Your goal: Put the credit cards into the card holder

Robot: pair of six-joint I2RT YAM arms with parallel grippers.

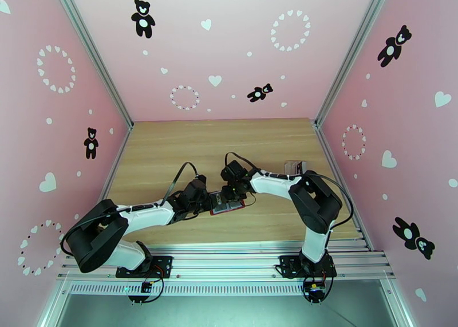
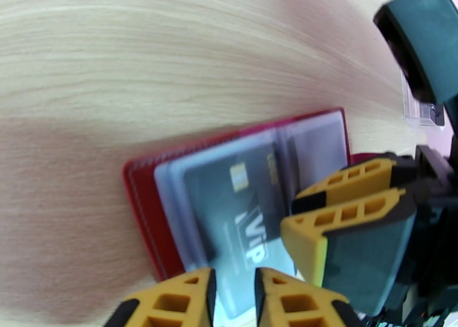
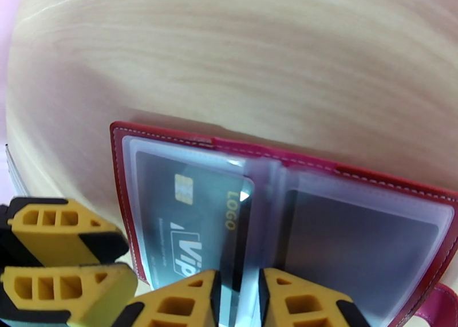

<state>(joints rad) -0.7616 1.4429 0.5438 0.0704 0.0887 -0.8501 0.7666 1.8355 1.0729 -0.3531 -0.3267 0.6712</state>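
The dark red card holder (image 1: 228, 203) lies open on the wooden table, its clear pockets facing up (image 2: 143, 208) (image 3: 343, 170). A dark credit card (image 2: 229, 208) (image 3: 189, 225) with a gold chip and "VIP" lettering sits in the pocket of one page. My left gripper (image 2: 235, 296) (image 3: 123, 260) is slightly open over the outer end of that page. My right gripper (image 3: 239, 294) (image 2: 289, 213) is slightly open over the card's edge near the spine. The other page shows a dark grey face behind its plastic. In the top view both grippers (image 1: 209, 201) (image 1: 233, 195) meet over the holder.
A clear plastic case (image 1: 295, 166) (image 2: 421, 107) stands on the table to the right, behind the right arm. Pink walls close in the table on three sides, and bare wood stretches to the back.
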